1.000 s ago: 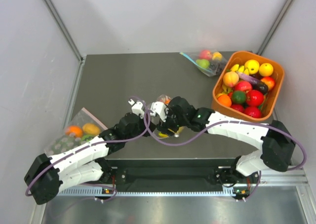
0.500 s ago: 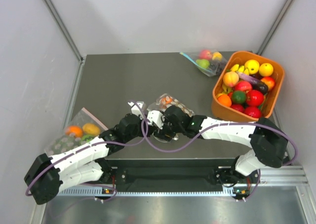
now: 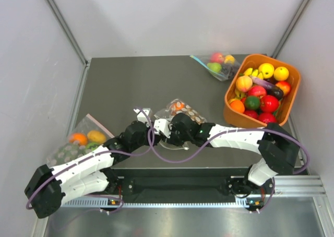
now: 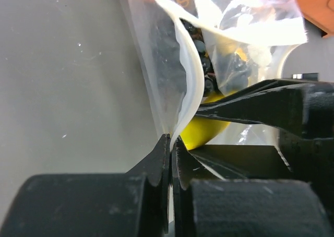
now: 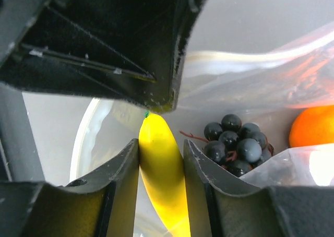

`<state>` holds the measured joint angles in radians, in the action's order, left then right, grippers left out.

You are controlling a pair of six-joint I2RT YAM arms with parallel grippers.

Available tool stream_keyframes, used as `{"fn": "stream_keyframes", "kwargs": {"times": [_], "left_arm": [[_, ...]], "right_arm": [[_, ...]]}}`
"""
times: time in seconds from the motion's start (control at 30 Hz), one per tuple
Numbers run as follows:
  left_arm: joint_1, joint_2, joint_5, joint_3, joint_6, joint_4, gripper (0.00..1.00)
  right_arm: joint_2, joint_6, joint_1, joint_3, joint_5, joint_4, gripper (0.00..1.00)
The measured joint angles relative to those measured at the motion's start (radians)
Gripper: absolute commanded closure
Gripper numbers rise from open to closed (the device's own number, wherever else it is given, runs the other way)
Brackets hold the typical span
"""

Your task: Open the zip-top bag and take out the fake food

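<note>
The zip-top bag [image 3: 183,110], clear with white dots, lies at the table's middle. My left gripper [image 4: 171,139] is shut on the bag's edge [image 4: 180,80] and holds the mouth open. My right gripper [image 5: 160,145] reaches into the mouth and is shut on the yellow banana [image 5: 159,174], which also shows in the left wrist view [image 4: 206,131]. A bunch of dark round berries [image 5: 236,142] and the orange ball [image 5: 313,125] lie inside the bag. In the top view both grippers meet at the bag's near end, left [image 3: 156,126] and right [image 3: 171,132].
An orange bin [image 3: 261,57] full of toy fruit stands at the right. A clear bag with fruit [image 3: 216,64] lies at the back. Another bag with fruit [image 3: 83,139] lies at the left edge.
My right gripper has moved left and nearer, closing up to the left gripper. The bag has spread out flatter to the right behind them.
</note>
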<state>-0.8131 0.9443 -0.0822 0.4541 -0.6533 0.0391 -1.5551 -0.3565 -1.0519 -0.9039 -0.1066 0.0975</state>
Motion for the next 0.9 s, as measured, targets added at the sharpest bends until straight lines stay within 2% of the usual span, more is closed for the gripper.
{"fn": "stream_keyframes", "kwargs": {"times": [0.13, 0.5, 0.9], "left_arm": [[-0.004, 0.0, 0.0, 0.0, 0.002, -0.003, 1.0], [-0.005, 0.057, 0.017, 0.0, 0.002, -0.04, 1.0], [-0.006, 0.097, 0.041, 0.019, 0.008, -0.064, 1.0]], "right_arm": [[0.055, 0.021, -0.001, 0.003, 0.002, 0.046, 0.78], [0.41, 0.155, -0.015, 0.089, 0.011, 0.045, 0.76], [0.442, 0.383, -0.014, 0.164, 0.037, -0.121, 0.77]]}}
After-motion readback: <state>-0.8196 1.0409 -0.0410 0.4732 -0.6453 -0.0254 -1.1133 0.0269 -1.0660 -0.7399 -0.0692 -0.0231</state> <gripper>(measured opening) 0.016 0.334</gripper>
